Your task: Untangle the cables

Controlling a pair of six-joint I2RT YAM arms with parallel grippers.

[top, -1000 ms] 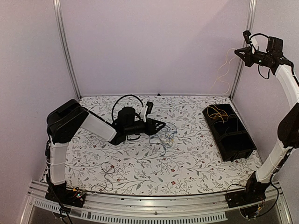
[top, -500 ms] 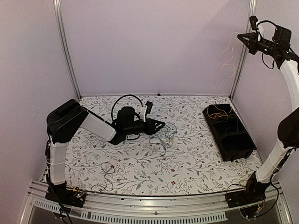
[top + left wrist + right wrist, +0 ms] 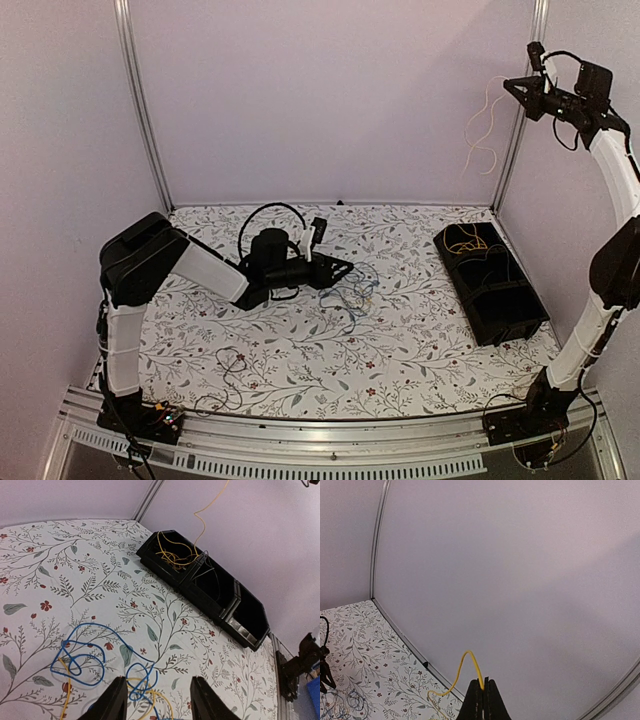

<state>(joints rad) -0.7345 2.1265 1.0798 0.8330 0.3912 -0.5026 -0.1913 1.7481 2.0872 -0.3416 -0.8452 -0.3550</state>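
Observation:
A tangle of blue and yellow cables (image 3: 345, 293) lies on the floral table just right of my left gripper (image 3: 340, 268). In the left wrist view the blue and yellow loops (image 3: 107, 667) lie between and left of the open fingers (image 3: 116, 702) of my left gripper (image 3: 157, 700). My right gripper (image 3: 515, 88) is raised high at the upper right, shut on a yellow cable (image 3: 470, 667) that hangs down (image 3: 482, 130) toward the black bin (image 3: 505, 310). More yellow cable (image 3: 172, 555) lies coiled in the bin's far compartment.
The black bin (image 3: 250, 630) has three compartments and stands at the table's right side. A dark thin cable (image 3: 228, 372) lies near the front left. A thick black arm cable (image 3: 262, 215) loops behind the left wrist. Metal frame posts (image 3: 140, 110) stand at the back corners.
My right gripper, holding the yellow cable, rose up and to the right, then came back slightly left and down. The left arm has not moved.

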